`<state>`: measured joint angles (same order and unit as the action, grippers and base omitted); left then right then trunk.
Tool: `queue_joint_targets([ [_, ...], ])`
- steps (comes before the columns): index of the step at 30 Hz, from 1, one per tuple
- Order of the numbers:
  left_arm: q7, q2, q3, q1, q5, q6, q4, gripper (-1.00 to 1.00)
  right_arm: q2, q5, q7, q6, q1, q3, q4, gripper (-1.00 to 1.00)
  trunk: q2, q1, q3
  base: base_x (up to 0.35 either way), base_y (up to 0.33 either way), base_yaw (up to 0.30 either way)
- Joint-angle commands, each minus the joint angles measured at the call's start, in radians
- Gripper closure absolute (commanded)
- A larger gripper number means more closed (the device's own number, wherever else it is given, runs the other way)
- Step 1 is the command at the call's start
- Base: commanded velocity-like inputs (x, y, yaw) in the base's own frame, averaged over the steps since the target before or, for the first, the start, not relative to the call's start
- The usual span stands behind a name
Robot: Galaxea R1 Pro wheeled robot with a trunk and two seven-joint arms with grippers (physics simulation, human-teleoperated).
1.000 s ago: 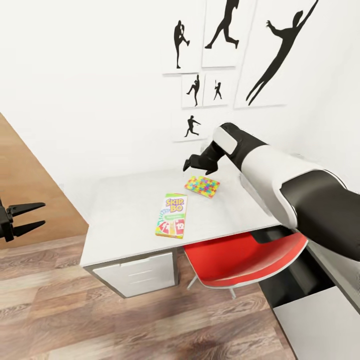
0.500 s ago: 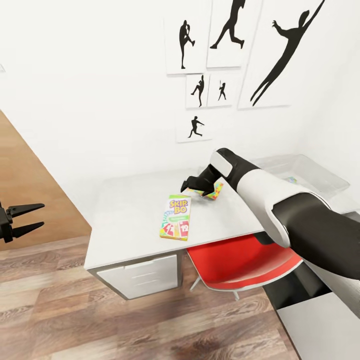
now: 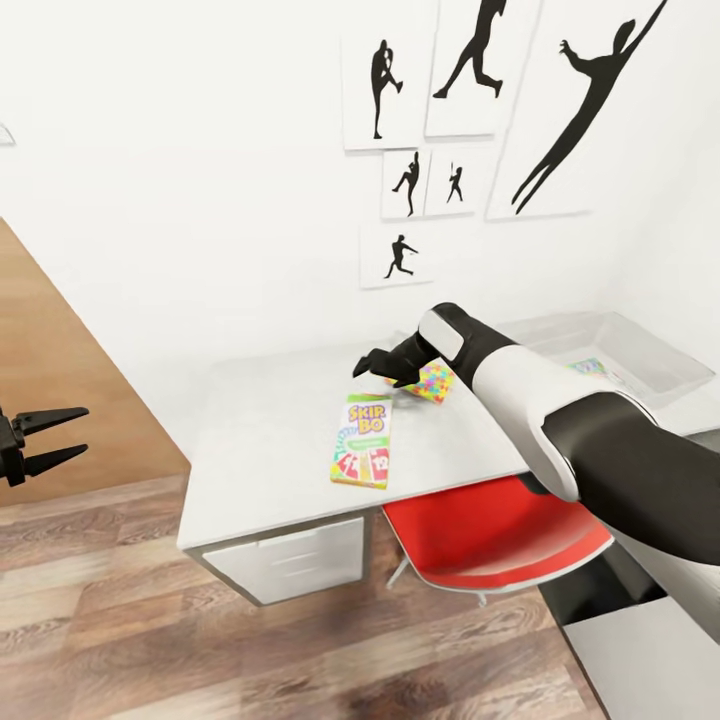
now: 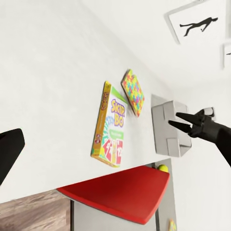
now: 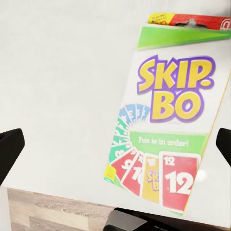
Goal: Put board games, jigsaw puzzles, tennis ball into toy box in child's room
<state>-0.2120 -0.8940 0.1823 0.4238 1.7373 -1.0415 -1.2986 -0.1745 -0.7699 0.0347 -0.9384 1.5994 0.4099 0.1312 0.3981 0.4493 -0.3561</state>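
Chair: a red seat (image 3: 495, 535) on thin pale legs, pushed partly under the desk edge, just right of the drawers.
Drawers: a white drawer unit (image 3: 290, 560) to the left of the chair, standing on the floor.
Floor: wood planks (image 3: 200, 650) in grey-brown running in front of the chair.
Side panel: a plain brown wooden surface (image 3: 60, 380) well left of the chair, above the floor.
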Motion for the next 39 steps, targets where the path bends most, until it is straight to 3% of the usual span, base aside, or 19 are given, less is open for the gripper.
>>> queue_joint_targets([
  [1, -0.01, 0.0, 0.0, 0.001, -0.01, -0.003, 0.001, -1.0, 0.0, 0.004, 0.003, 0.0, 0.0, 0.004, 0.0, -1.0, 0.002, 0.001, -0.002, 0.104, 0.105, 0.0],
  [5, -0.01, 0.001, -0.001, 0.001, -0.016, -0.003, 0.001, -1.0, 0.0, 0.011, -0.017, 0.004, -0.007, 0.004, -0.002, -1.0, 0.002, 0.001, -0.002, 0.145, 0.145, 0.0],
  [12, -0.011, 0.004, -0.001, 0.0, -0.055, -0.003, 0.002, -1.0, 0.0, 0.011, -0.211, 0.008, -0.042, 0.004, -0.002, -1.0, 0.002, 0.001, -0.002, 0.052, 0.055, 0.0],
  [15, -0.011, 0.006, -0.001, -0.001, -0.063, -0.003, 0.002, -1.0, 0.0, 0.01, -0.241, 0.011, -0.048, 0.004, -0.001, -1.0, 0.002, 0.001, -0.002, 0.111, 0.134, 0.0],
  [35, -0.011, 0.009, -0.002, -0.005, -0.077, -0.003, 0.058, -1.0, 0.0, 0.013, -0.261, 0.075, -0.068, 0.004, -0.002, -1.0, 0.002, 0.001, -0.002, 0.011, 0.067, 0.0],
  [39, -0.011, 0.011, -0.002, -0.005, -0.11, -0.003, 0.074, -1.0, 0.0, 0.014, -0.262, 0.1, -0.069, 0.004, -0.002, -1.0, 0.002, 0.001, -0.002, 0.0, 0.008, 0.0],
])
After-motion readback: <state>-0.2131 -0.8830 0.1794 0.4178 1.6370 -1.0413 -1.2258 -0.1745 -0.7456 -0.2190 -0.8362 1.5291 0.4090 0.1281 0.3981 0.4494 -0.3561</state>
